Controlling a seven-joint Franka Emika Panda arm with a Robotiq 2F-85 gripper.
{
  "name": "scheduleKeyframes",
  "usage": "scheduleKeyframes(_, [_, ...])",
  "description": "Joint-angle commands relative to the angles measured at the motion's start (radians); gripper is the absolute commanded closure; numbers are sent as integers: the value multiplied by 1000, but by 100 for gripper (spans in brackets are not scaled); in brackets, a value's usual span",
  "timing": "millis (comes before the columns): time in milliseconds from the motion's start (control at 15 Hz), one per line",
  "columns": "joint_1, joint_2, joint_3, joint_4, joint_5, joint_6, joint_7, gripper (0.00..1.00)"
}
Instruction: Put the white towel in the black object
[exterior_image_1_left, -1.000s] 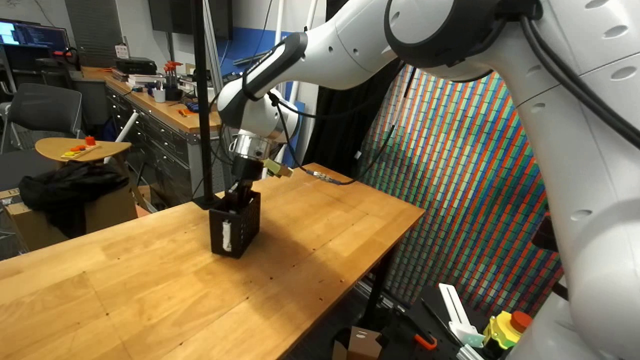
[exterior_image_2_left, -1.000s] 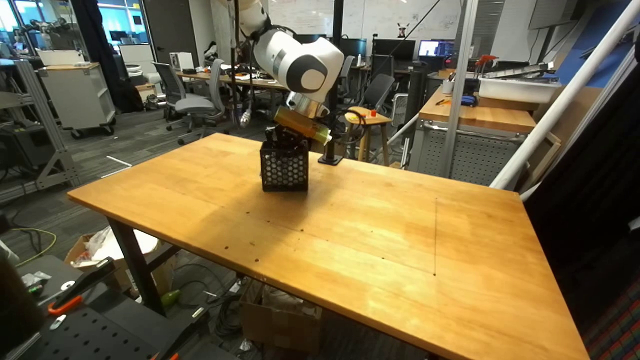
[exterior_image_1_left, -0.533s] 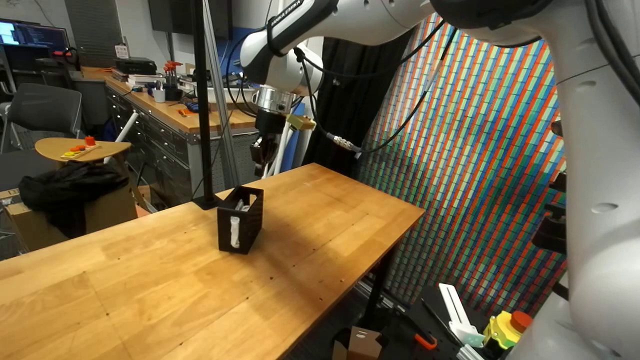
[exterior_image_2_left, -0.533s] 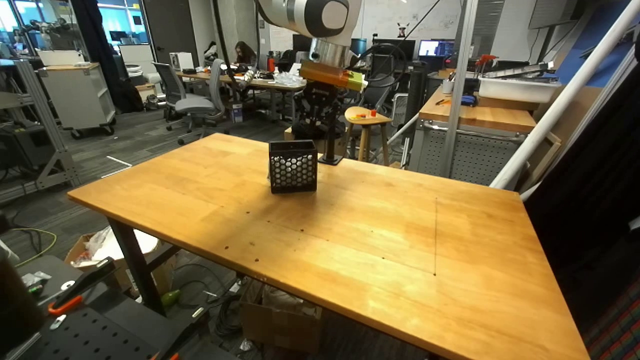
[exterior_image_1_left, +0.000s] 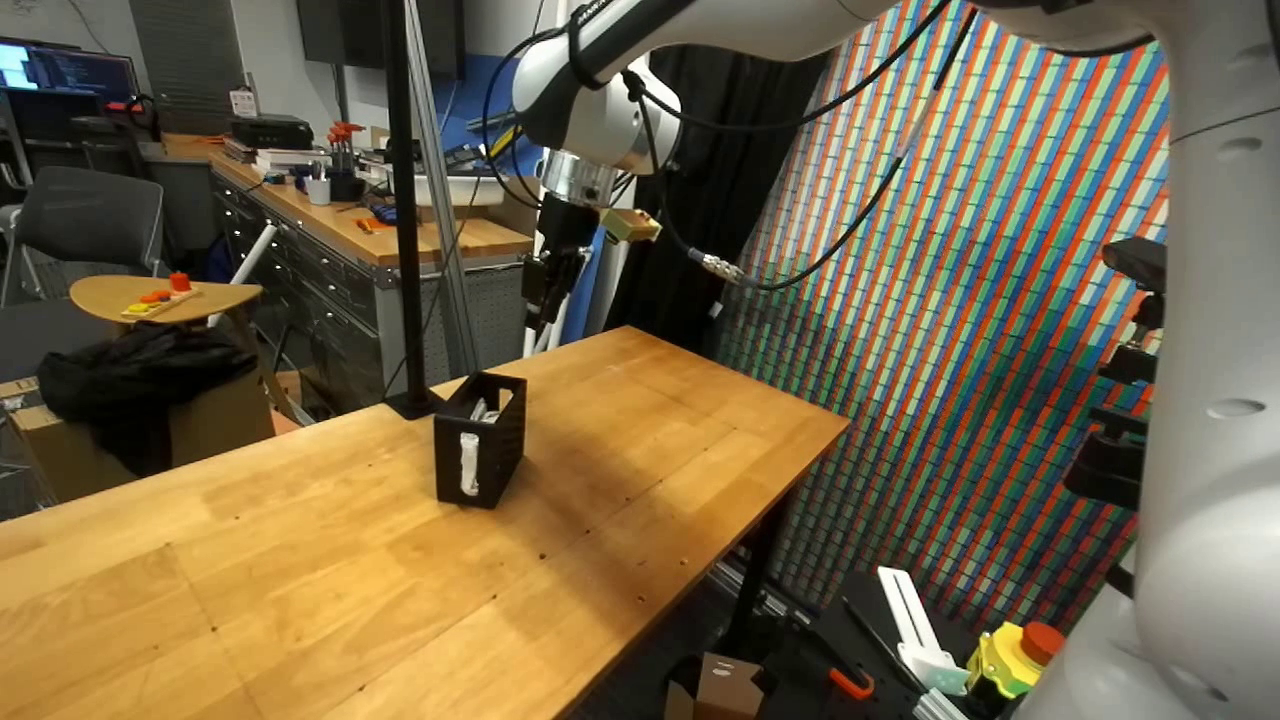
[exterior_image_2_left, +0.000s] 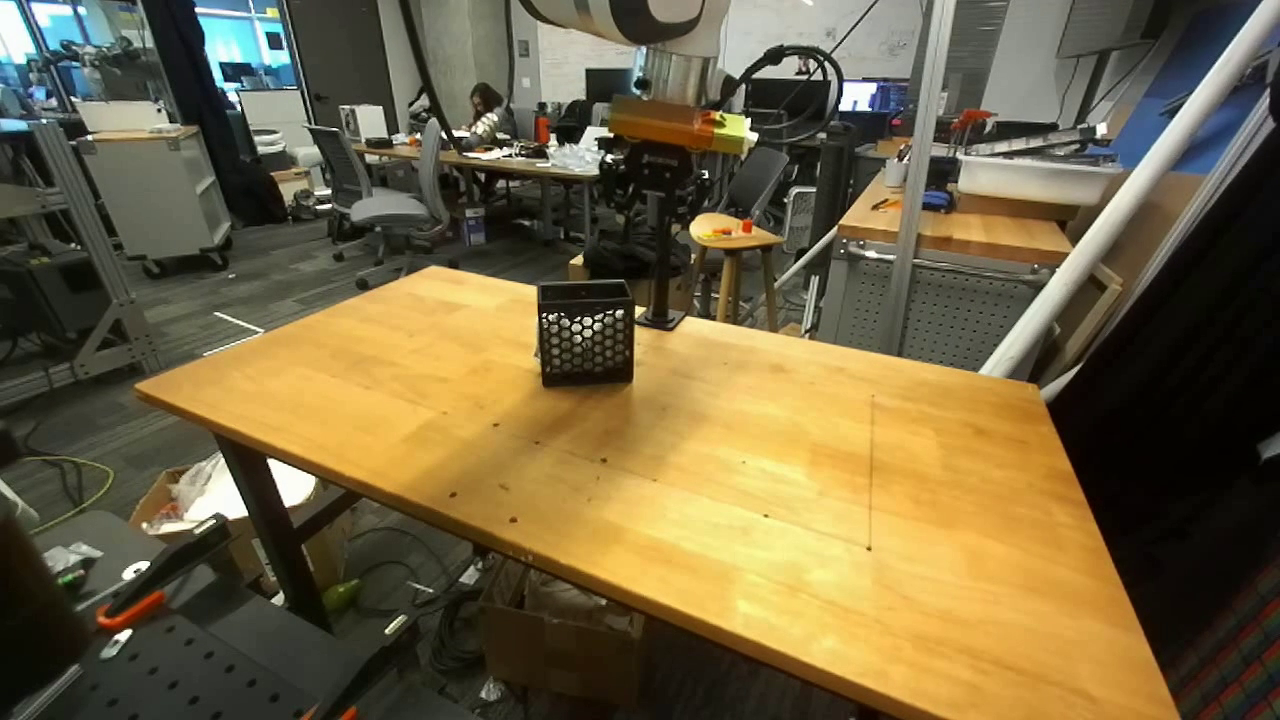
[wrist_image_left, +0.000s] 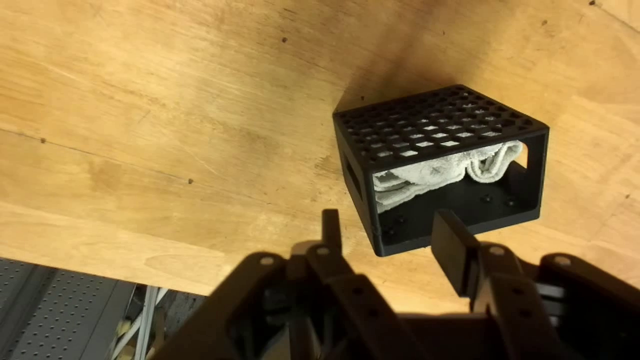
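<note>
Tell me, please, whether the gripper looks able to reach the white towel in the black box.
Probably yes: the gripper is open, and nothing covers the towel in the open-topped box.

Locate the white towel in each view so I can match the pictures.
In an exterior view: left of centre, the white towel inside the black bin, through its open top.
In an exterior view: just left of centre, pale patches of the white towel through the black bin's holes.
Wrist view: right of centre, the white towel, inside the black bin.
Shared landmark: the black bin.
</note>
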Motion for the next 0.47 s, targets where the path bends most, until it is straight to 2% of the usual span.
scheduleKeyframes(0, [0,-1,0,0,-1,-1,1,48])
scheduleKeyframes(400, [0,-2,0,-8,-1,9,1,48])
